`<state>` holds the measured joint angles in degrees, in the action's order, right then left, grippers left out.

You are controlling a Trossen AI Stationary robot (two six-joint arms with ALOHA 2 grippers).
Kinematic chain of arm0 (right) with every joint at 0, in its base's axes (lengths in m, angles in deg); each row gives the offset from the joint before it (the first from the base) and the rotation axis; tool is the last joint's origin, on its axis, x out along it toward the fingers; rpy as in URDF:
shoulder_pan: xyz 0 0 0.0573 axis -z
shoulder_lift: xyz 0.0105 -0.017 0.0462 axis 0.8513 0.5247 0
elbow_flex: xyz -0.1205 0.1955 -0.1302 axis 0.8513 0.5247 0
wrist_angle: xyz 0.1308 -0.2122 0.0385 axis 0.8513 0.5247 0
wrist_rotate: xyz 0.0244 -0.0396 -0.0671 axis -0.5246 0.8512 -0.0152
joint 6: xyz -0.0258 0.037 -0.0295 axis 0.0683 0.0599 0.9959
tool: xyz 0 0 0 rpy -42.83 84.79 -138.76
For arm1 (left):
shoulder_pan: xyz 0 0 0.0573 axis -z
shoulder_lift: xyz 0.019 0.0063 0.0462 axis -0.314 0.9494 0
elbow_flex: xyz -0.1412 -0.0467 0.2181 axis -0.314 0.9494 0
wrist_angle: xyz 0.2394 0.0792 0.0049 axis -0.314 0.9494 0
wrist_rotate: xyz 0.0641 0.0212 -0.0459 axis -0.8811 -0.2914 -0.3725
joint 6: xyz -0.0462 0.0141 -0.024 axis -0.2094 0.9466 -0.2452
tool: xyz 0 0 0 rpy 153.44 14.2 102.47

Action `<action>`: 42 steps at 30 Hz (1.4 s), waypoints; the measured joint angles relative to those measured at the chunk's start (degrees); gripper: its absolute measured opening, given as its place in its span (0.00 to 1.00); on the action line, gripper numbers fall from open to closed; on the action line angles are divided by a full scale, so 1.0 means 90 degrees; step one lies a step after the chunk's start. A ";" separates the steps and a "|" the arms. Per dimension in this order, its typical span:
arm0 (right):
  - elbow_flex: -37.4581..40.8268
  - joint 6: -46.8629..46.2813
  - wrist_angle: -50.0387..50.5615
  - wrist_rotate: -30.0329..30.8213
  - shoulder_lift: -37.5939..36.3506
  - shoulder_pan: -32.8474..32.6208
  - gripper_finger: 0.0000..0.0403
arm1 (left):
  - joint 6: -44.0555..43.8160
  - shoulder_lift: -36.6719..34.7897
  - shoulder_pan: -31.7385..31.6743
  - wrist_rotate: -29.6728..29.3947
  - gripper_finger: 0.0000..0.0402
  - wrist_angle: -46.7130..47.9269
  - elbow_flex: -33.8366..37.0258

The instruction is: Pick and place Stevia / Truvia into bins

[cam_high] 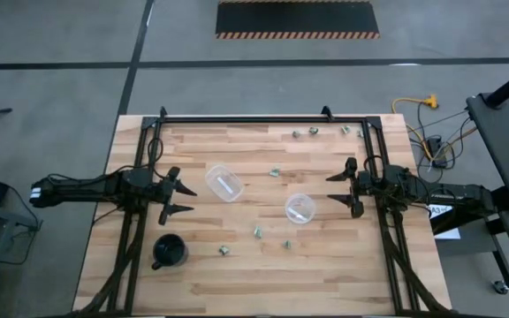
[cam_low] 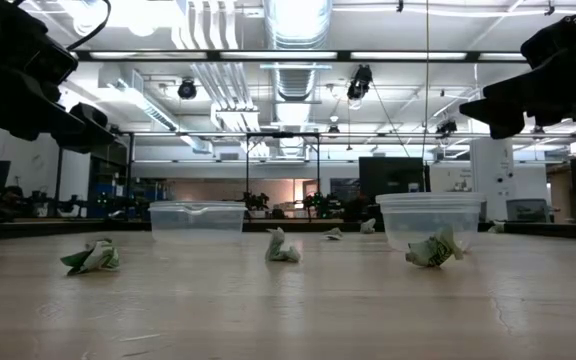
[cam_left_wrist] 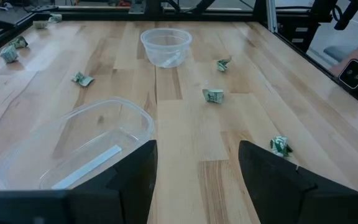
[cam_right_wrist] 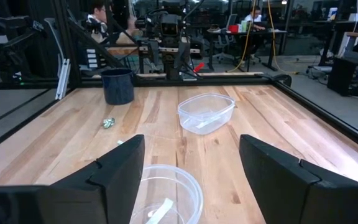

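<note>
1. Eight Truvia packets (cam_high: 258,232) lie loose on the table (cam_high: 237,283), none in a bin.
2. Two clear bins: left bin (cam_high: 223,183), right bin (cam_high: 300,208), each holding one white strip.
3. One black cup (cam_high: 170,251).
4. Left hand (cam_high: 180,195) and right hand (cam_high: 337,187) hover open, empty.

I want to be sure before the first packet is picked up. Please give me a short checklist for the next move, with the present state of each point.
1. Left tool open and holding nothing: ok.
2. Right tool open and holding nothing: ok.
3. Both small clear plastic bins upright with the mouth up, the left one and the right one: ok.
4. Tiny crumpled green-and-white sweetener packets lie loose on the wooden table, for example one near the right bin: ok.
5. Bins free of packets: ok, each seems to show only a pale strip inside.
6. Black cup clear of the nearest packet: ok, apart.
</note>
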<state>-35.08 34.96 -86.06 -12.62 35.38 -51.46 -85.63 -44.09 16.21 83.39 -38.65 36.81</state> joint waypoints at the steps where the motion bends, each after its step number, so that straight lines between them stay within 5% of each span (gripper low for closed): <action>1: -0.0001 -0.0001 0.0001 0.0000 0.0000 0.0001 0.62 | 0.0000 0.0000 0.0000 0.0001 0.52 0.0000 0.0000; 42: -0.0001 0.0002 -0.0124 -0.0001 -0.0010 0.0002 0.62 | 0.0000 -0.0001 -0.0002 0.0002 0.52 0.0000 0.0000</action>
<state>-35.08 34.97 -87.17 -12.63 35.29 -51.43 -85.63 -44.09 16.20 83.41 -38.65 36.81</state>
